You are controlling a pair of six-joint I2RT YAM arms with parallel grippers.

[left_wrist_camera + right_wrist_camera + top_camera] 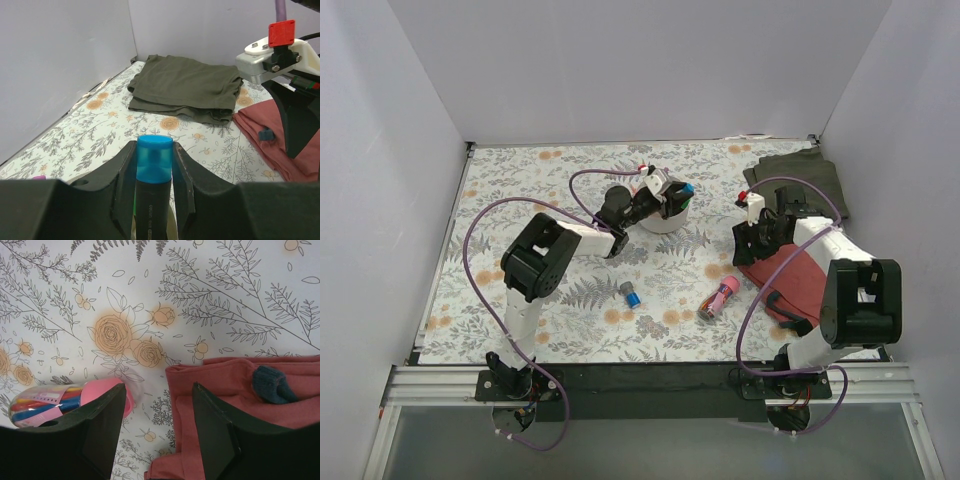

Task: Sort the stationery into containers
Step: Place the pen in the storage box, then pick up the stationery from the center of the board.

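Observation:
My left gripper [672, 196] is shut on a black marker with a blue cap [154, 161], held upright over the round off-white cup [663, 220]. The marker's blue cap [688, 188] shows above the cup's far rim. A sliver of the cup's rim [173, 225] shows below the fingers in the left wrist view. A fat pink marker [720, 297] lies on the floral cloth, and a short grey-blue stub [630, 294] lies left of it. My right gripper [752, 246] is open and empty, low over the edge of a red cloth [240, 385], with the pink marker [65, 402] just beside its left finger.
A folded dark green cloth [800, 175] lies at the back right, with the red cloth [790, 275] in front of it. A small blue-grey patch [272, 385] sits on the red cloth. White walls enclose the table on three sides. My right arm [285, 55] stands well away from the cup.

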